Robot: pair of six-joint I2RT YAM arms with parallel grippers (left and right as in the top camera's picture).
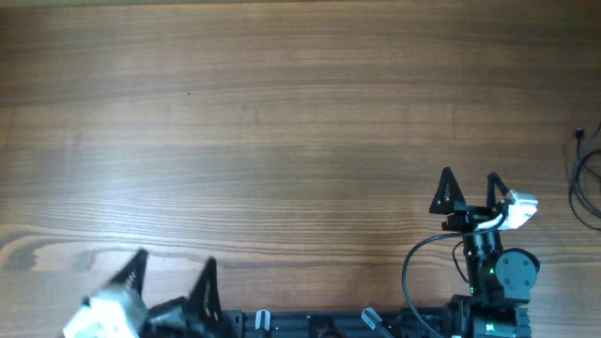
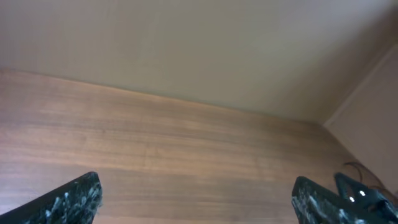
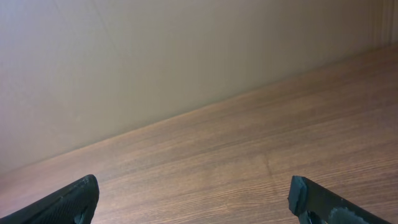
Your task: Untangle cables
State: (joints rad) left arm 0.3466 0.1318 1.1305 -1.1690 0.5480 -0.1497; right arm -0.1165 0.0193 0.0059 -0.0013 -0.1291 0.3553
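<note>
**Mia:** Where are the cables (image 1: pixel 574 186)?

**Ben:** Way over at the right edge of the surface (image 1: pixel 282 141). They lie in loose black loops, and one small plug end pokes up at the top. Part of the loops runs out of the overhead view.

**Mia:** Is the robot holding them?

**Ben:** No. The left fingers (image 1: pixel 205 280) are spread wide and have nothing between them. The right fingers (image 1: pixel 448 191) are wide open and empty too. Both sit well above the surface, near the robot's own side.

**Mia:** So what comes first?

**Ben:** I think it has to go and get them. The right fingers are nearer, but there is bare wood between them and the loops. The left fingers are far off, at the other side.

**Mia:** How does it do that well?

**Ben:** I would send the right fingers over wide open and come down on just one strand, near the plug end. Grabbing the whole bunch could make the knot tighter. Then it can pull the cables slowly toward the middle, so the left fingers can help too.
</note>
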